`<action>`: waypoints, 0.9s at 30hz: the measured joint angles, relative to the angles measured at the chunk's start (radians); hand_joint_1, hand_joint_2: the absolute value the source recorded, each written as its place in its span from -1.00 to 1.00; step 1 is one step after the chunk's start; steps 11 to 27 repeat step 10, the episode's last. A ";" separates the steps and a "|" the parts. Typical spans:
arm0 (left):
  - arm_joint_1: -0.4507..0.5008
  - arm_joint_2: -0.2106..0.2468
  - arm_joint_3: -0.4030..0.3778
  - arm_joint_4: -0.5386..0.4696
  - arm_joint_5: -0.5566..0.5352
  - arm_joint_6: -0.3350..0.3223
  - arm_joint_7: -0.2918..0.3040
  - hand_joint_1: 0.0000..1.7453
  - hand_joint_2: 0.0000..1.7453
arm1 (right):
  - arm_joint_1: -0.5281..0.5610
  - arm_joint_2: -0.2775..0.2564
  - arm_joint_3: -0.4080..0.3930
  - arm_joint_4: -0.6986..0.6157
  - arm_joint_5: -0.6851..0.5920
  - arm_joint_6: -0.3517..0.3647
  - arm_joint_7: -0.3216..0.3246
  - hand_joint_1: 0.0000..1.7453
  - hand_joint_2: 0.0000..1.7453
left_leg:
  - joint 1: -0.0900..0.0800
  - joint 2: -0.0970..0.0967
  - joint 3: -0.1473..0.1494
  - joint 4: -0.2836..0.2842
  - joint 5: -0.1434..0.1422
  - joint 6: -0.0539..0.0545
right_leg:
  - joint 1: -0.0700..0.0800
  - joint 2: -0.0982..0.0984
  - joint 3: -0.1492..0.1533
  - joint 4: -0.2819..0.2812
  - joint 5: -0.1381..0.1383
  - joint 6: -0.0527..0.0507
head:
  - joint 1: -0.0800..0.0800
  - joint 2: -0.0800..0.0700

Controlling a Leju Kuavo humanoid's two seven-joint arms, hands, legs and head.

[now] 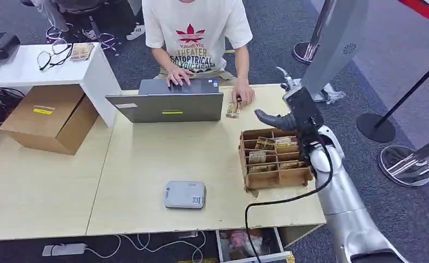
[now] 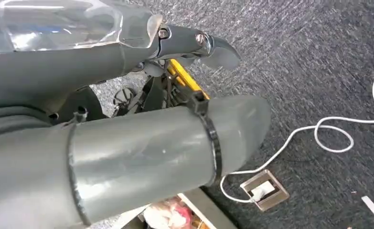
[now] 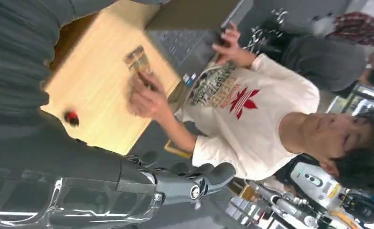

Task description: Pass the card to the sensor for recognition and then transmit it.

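A wooden card box (image 1: 275, 176) with several compartments of cards (image 1: 265, 143) stands at the table's right side. My right hand (image 1: 292, 112) hovers over the box's far edge, fingers stretched out and holding nothing; the right wrist view shows the same bare fingers (image 3: 194, 183). The grey sensor (image 1: 184, 194) lies flat near the table's front edge, left of the box. A small stack of cards (image 1: 233, 109) lies beside the laptop under a person's hand (image 1: 244, 94); it also appears in the right wrist view as the stack (image 3: 137, 59). My left hand (image 2: 185, 95) hangs over the carpet, holding nothing.
A person in a white T-shirt (image 1: 193, 33) sits at the far side, typing on a grey laptop (image 1: 168, 101). A cardboard box (image 1: 50, 118) and a white side table (image 1: 31, 68) stand at the left. Stanchion bases (image 1: 404, 164) stand on the carpet at the right.
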 joint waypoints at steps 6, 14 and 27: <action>0.005 0.000 0.002 -0.001 0.002 0.011 0.003 -1.00 -1.00 | 0.142 0.014 0.002 -0.145 -0.061 -0.048 -0.016 -1.00 1.00 | 0.000 0.000 0.000 0.000 0.000 0.000 | 0.000 0.000 0.000 0.000 0.000 0.000 | -0.001 0.000; 0.006 -0.005 0.004 -0.001 -0.002 0.022 0.003 -1.00 -1.00 | 0.227 0.027 0.011 -0.228 -0.058 -0.077 -0.035 -1.00 1.00 | 0.000 0.000 0.000 0.000 0.000 0.000 | 0.000 0.000 0.000 0.000 0.000 0.000 | -0.001 0.000; 0.006 -0.005 0.004 -0.001 -0.002 0.022 0.003 -1.00 -1.00 | 0.227 0.027 0.011 -0.228 -0.058 -0.077 -0.035 -1.00 1.00 | 0.000 0.000 0.000 0.000 0.000 0.000 | 0.000 0.000 0.000 0.000 0.000 0.000 | -0.001 0.000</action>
